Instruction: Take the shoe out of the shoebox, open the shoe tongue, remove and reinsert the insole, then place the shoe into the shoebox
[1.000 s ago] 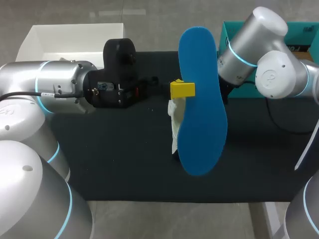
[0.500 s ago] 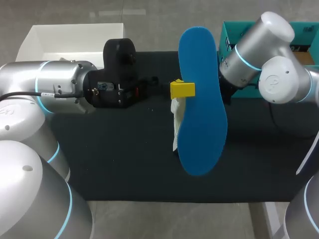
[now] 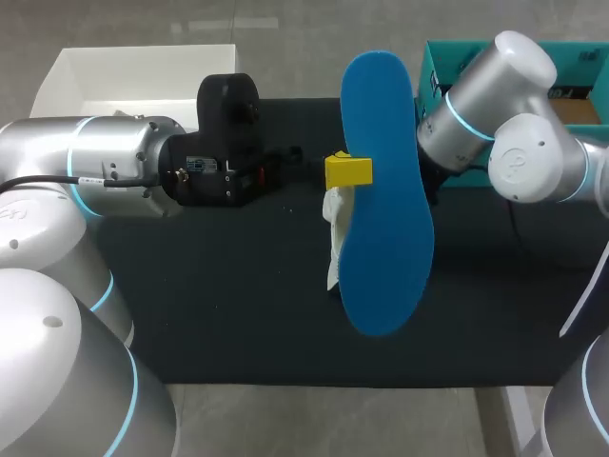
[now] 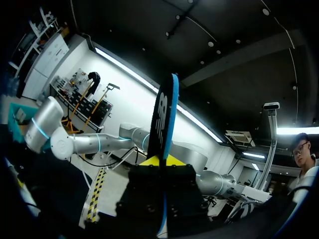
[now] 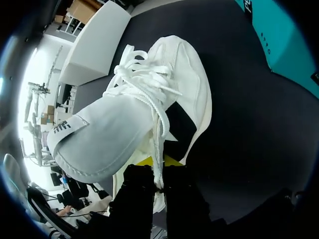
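Holding the blue insole [image 3: 385, 190] upright at frame centre, the left end effector [image 3: 352, 172] is clamped on its edge. Right end effector [image 5: 158, 162] is pinched narrow on the white shoe [image 5: 124, 124], which sits on the dark surface [image 3: 209, 286] beside the insole. Teal shoebox [image 3: 436, 62] is at upper right.

From above and behind, the head view looks down over the table [image 3: 238, 314]. The left wrist view faces upward, tight against the insole [image 4: 167, 114]. The right wrist view faces down, close over the shoe [image 5: 134, 114]. The head view shares both.
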You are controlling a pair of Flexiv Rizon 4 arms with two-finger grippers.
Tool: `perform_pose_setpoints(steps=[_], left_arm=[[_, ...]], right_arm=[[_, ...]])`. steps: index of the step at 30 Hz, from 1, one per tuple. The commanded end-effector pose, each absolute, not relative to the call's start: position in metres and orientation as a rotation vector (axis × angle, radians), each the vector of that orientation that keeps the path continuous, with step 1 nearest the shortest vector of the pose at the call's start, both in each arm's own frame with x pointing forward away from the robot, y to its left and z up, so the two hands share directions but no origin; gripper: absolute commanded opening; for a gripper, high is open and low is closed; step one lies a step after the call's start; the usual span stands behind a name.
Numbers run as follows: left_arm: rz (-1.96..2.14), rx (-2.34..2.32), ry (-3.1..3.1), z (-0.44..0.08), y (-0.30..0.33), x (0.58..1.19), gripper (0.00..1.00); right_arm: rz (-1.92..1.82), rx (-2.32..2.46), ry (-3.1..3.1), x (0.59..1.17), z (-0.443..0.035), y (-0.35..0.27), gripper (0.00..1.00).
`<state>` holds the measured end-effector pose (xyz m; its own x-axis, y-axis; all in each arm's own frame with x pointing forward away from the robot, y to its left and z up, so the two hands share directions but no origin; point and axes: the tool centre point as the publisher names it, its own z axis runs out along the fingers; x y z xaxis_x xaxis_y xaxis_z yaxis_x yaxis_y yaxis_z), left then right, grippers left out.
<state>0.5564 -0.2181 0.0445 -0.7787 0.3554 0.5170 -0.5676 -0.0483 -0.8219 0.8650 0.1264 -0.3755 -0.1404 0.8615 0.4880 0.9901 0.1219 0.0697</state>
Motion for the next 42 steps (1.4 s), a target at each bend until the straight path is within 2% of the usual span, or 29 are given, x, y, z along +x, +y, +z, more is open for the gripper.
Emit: perform_pose_setpoints(steps=[1,2,3,19,42], left_arm=[[1.891,0.230,-1.602,0.045,-0.221,0.556,0.00],[1.891,0.230,-1.602,0.045,-0.221,0.556,0.00],[1.891,0.230,-1.602,0.045,-0.221,0.556,0.00],[1.891,0.230,-1.602,0.045,-0.221,0.556,0.00],[1.891,0.230,-1.602,0.045,-0.221,0.556,0.00]], right_arm=[[-0.561,-1.811,-2.078,0.863,-0.374,0.128,0.46],[-0.560,-1.812,-2.080,0.862,-0.371,0.127,0.98],[-0.562,-1.817,-2.083,0.860,-0.367,0.127,1.00],[-0.708,-1.741,-2.035,0.839,-0.296,0.123,1.00],[-0.708,-1.741,-2.035,0.839,-0.296,0.123,1.00]])
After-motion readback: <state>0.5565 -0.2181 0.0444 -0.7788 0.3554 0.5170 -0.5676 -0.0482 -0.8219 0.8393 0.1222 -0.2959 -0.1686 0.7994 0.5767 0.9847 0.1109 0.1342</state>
